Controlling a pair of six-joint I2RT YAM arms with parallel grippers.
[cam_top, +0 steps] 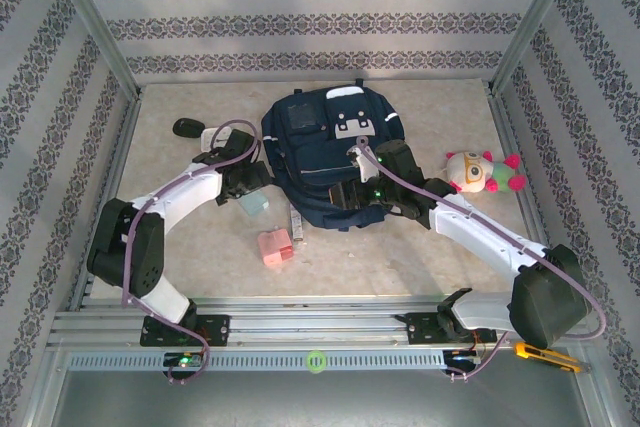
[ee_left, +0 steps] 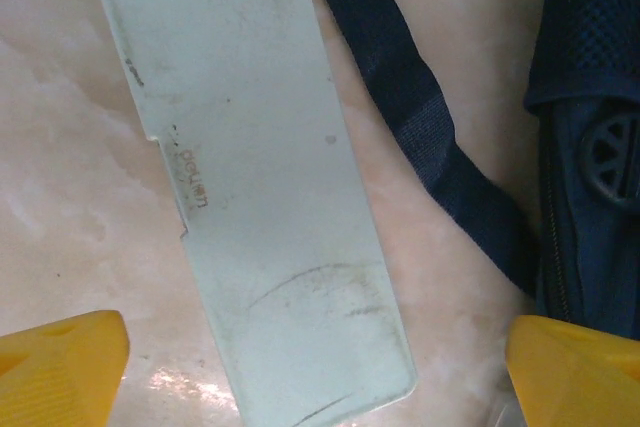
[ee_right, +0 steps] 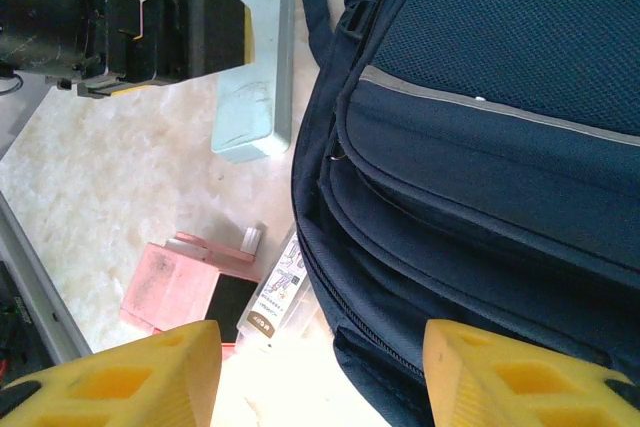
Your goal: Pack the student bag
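The left pincer (ee_left: 318, 367) hangs with its yellow fingers spread wide over the pale mint, flat rectangular plastic case (ee_left: 270, 197), which lies on the marbled beige counter (ee_left: 70, 147). One finger stands off each long side and nothing is held. The case is a low box and lies flat, so a descent that stops short would probably close the fingers above it, while one that goes too deep would drive the tips into the counter. It also lies askew between the fingers, so closing could twist it or skate it away rather than trap it.

Just beside the case runs a dark navy woven strap (ee_left: 420, 117) of the student bag (cam_top: 330, 147), a large dark navy fabric backpack with grey trim. The finger nearest the bag could snag the strap or a zip and drag the bag. The bag lies flat in the middle of the counter, towards the back.

The right pincer (ee_right: 320, 377) stands part open over the bag's near edge, with nothing visibly clamped. No open mouth shows on the bag, so the case may have nowhere to go. A pink flat box (ee_right: 175, 287) and a small printed packet (ee_right: 280, 287) lie near and could be knocked
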